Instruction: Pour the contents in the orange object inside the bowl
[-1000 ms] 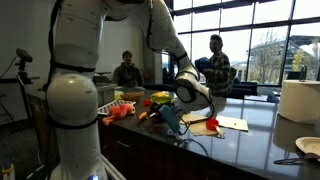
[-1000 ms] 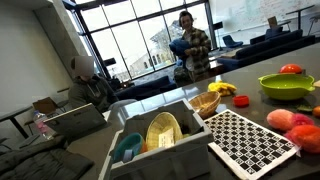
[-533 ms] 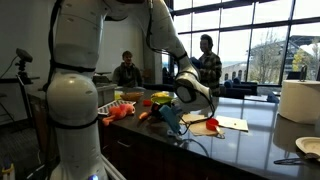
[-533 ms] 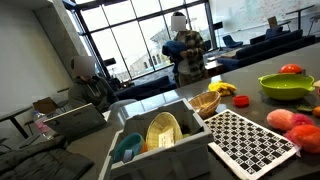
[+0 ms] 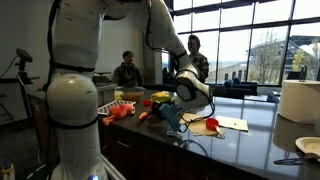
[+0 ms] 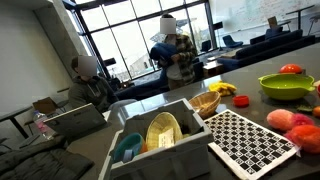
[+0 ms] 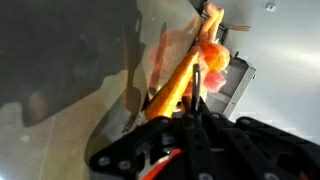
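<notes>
Down on the dark countertop, a carrot shows in the wrist view as a long slim shape slanting toward a rounded orange-red lump. The gripper has its fingers pressed together, and the carrot lies beyond them. In an exterior view the lime-green bowl sits upright on the counter, beyond a checkered mat and a grey bin.

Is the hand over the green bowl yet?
No: the wrist view shows the hand shut with a carrot beyond it, and the green bowl has no arm above it.
</notes>
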Controlling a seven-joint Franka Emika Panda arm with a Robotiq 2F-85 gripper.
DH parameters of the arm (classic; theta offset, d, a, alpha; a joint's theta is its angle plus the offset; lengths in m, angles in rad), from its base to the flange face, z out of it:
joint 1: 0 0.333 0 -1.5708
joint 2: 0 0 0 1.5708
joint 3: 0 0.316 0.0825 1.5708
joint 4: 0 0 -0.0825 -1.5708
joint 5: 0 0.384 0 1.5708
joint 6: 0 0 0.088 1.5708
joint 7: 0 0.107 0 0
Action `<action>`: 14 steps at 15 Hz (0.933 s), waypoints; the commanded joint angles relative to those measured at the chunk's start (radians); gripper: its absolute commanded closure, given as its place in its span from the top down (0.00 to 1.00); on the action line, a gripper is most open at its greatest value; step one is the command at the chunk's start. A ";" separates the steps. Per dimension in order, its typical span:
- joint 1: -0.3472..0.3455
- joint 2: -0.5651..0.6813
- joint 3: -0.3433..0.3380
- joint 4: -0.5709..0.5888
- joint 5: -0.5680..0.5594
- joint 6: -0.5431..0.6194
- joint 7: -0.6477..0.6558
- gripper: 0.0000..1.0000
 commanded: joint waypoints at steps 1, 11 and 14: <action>-0.005 -0.084 -0.008 -0.015 -0.007 -0.004 0.031 0.01; 0.005 -0.207 -0.014 -0.019 -0.024 0.024 0.085 0.01; 0.010 -0.239 -0.009 -0.011 -0.020 0.038 0.135 0.01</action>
